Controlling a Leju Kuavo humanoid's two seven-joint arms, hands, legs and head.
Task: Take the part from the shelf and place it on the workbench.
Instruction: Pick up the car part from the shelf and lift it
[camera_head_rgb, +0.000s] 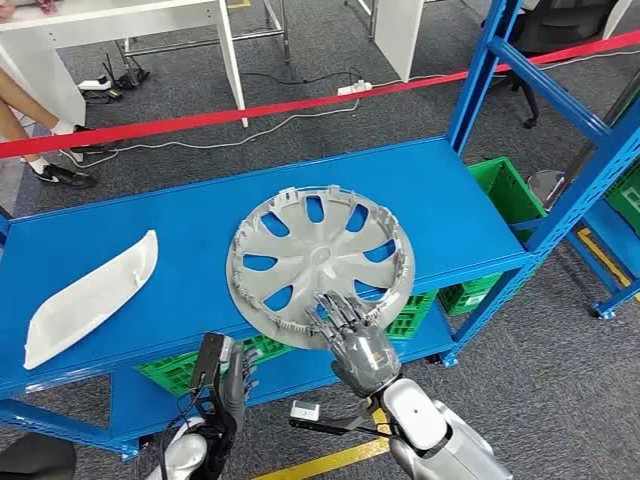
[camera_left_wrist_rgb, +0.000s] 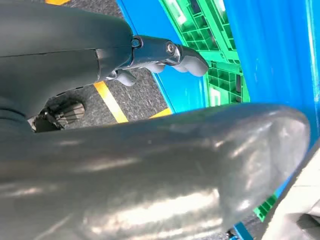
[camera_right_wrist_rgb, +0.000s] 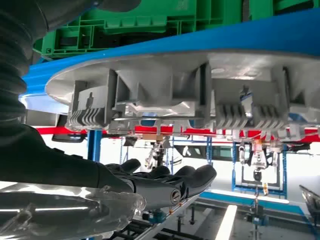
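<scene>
A grey wheel cover (camera_head_rgb: 321, 262) lies flat on the blue shelf (camera_head_rgb: 189, 215), its near rim hanging over the shelf's front edge. My right hand (camera_head_rgb: 355, 335) hovers over that near rim with fingers stretched out and spread. In the right wrist view a gap shows between the fingers (camera_right_wrist_rgb: 166, 180) and the cover's ribbed rim (camera_right_wrist_rgb: 170, 85). A white curved part (camera_head_rgb: 90, 297) lies at the left end of the shelf. My left hand (camera_head_rgb: 230, 385) hangs below the shelf's front edge, fingers loosely extended and holding nothing; its thumb (camera_left_wrist_rgb: 170, 165) looms large in the left wrist view.
Green crates (camera_head_rgb: 181, 370) sit on the lower shelf level, another green crate (camera_head_rgb: 506, 190) at the right end. Blue uprights (camera_head_rgb: 483, 70) rise at the right. Red tape (camera_head_rgb: 302, 103) crosses behind the shelf. A person's legs (camera_head_rgb: 30, 130) and a white table stand at the back left.
</scene>
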